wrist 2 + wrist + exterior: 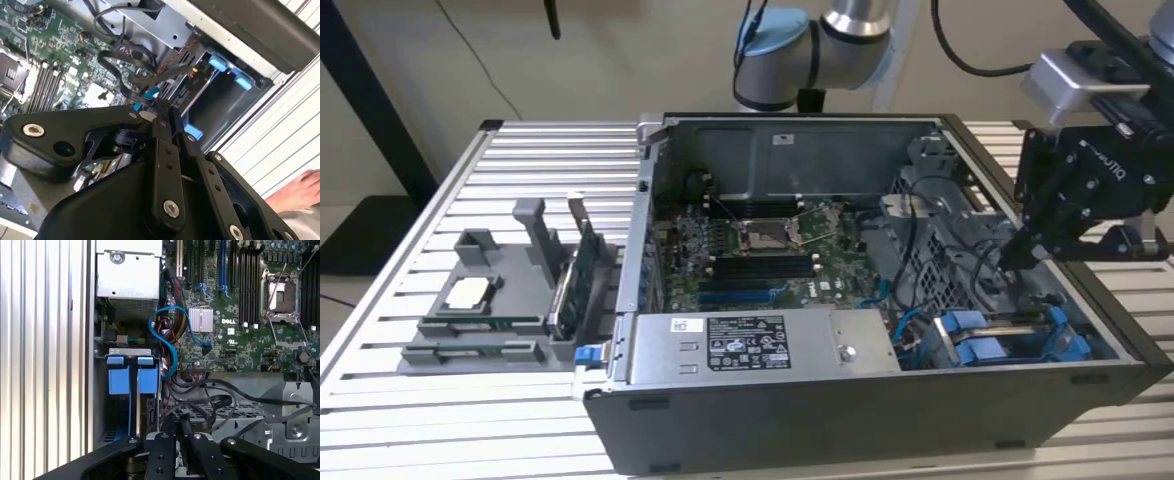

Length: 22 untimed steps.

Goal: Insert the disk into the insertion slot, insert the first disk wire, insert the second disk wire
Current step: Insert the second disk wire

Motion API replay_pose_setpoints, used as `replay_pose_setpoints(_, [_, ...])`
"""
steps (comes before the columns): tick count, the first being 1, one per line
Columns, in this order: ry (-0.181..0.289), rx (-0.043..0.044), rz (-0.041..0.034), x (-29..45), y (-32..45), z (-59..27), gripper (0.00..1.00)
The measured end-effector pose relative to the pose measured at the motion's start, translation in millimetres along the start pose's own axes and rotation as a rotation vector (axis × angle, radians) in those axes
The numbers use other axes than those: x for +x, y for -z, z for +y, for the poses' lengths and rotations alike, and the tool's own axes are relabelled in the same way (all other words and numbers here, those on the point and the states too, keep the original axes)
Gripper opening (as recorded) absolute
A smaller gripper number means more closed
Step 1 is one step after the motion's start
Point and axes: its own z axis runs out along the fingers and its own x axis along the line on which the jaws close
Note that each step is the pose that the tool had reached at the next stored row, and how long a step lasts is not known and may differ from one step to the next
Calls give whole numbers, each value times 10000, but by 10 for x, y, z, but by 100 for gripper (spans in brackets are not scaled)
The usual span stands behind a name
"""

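Hangs low inside the open computer case, the gripper, close to the case's edge on the exterior view's right and just above the drive cage. Closed to a narrow gap in both wrist views; nothing clearly seen pinched between.

Found in the case's near corner on the exterior view's right, the insertion slot, marked by blue plastic fittings and lying beside the power supply. Cannot tell whether the disk already sits inside.

Probably a wire step in hand, judging from the loose black cables lying just beside the gripper tip, between the cage and the motherboard. Calls for fine alignment and slow travel, with care not to snag the blue cable nearby.
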Motion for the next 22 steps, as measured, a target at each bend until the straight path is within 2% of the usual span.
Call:
replay_pose_setpoints(4, [-4,1,-1,1,-9,166,16])
replay_pose_setpoints(8, [-4,1,-1,6,-15,279,16])
replay_pose_setpoints(22, [-5,1,0,12,-42,287,16])
